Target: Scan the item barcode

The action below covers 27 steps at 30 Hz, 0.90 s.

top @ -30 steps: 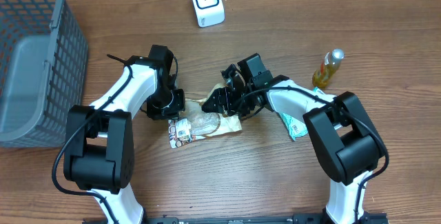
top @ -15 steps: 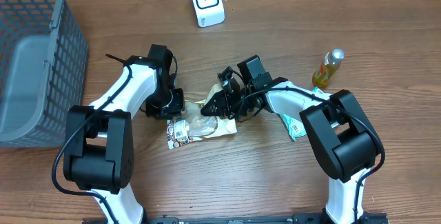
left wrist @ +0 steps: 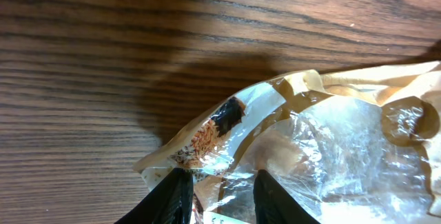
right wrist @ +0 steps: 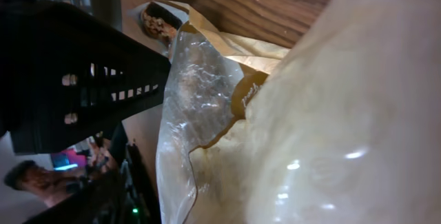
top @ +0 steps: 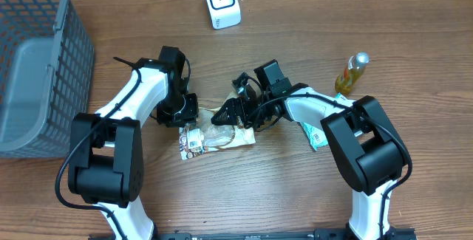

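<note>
The item is a clear plastic bag with tan edges (top: 222, 134), lying flat on the table between my two arms. A white label with small print (top: 194, 142) sits at its left end. My left gripper (top: 185, 119) hangs over that end; in the left wrist view its two dark fingers (left wrist: 172, 198) stand apart over the bag's crinkled corner (left wrist: 227, 124). My right gripper (top: 225, 114) is pressed low against the bag's top edge. The right wrist view is filled by the bag (right wrist: 207, 93), so its fingers are hidden. The white scanner (top: 222, 2) stands at the back.
A grey mesh basket (top: 37, 63) fills the far left. A small bottle of yellow liquid (top: 352, 74) stands at the right, and a green-and-white packet (top: 314, 133) lies under my right arm.
My right gripper has barely moved, and the bag lies almost where it was. The left gripper stays in place but its fingers have parted.
</note>
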Each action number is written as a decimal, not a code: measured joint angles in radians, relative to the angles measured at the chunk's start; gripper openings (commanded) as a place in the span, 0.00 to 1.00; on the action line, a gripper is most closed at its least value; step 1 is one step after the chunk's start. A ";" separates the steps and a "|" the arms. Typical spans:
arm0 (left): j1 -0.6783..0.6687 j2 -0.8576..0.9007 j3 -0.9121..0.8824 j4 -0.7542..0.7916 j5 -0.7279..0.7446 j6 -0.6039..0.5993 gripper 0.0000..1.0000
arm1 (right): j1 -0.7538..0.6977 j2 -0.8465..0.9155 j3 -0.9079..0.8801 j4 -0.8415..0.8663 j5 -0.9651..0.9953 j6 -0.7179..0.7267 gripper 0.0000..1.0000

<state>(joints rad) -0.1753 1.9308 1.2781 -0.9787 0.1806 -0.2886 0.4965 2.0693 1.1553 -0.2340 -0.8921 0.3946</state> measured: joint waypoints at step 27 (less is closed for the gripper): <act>0.005 0.000 0.014 -0.002 0.006 0.000 0.47 | 0.053 0.000 -0.003 0.048 0.042 0.050 0.44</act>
<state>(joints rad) -0.1699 1.9308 1.2922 -0.9802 0.1867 -0.2886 0.5499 2.0697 1.1522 -0.1860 -0.8497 0.4446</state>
